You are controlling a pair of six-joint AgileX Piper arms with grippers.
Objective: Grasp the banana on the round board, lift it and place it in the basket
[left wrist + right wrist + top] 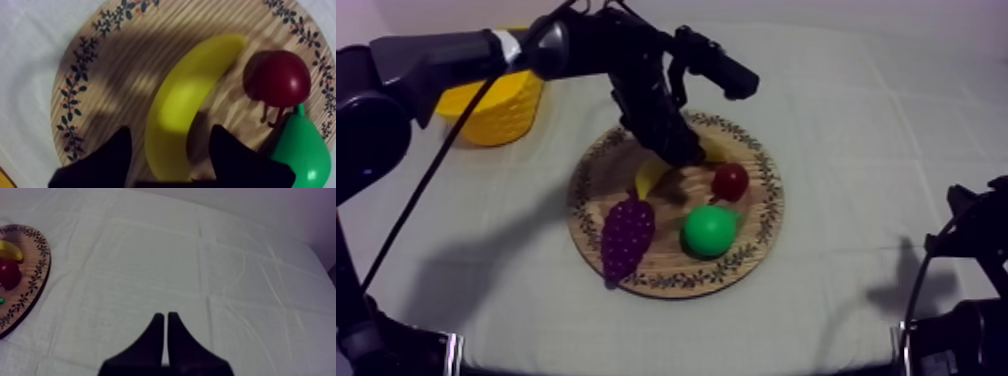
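Closest to the left wrist camera stood the two black fingers (102, 162) of my left jaws, set apart with one to each side of the near end of the banana (185, 100). A sliver of wood showed between each tip and the yellow skin, so they straddled it without gripping. That banana lay flat on the wooden board (100, 85), curved across its middle, its far end close to the small red fruit (277, 77). The pear (302, 152) sat just beside that fruit and close to one of my fingers. From above, my left arm (646, 95) reached in from the upper left and down to the board, where the grapes (627, 232) lay on the near side, close up by the banana. The yellow basket (501, 110) sat off the board toward the table's far left, behind the arm, its inside hidden from me. My right jaws were pressed together into a narrow wedge on nothing, hanging over the bare cloth of the table (210, 268), well apart from the board. I judged the task barely under way: approach and alignment looked done, but the close, the lift, the carry across to the basket and the release were all left.
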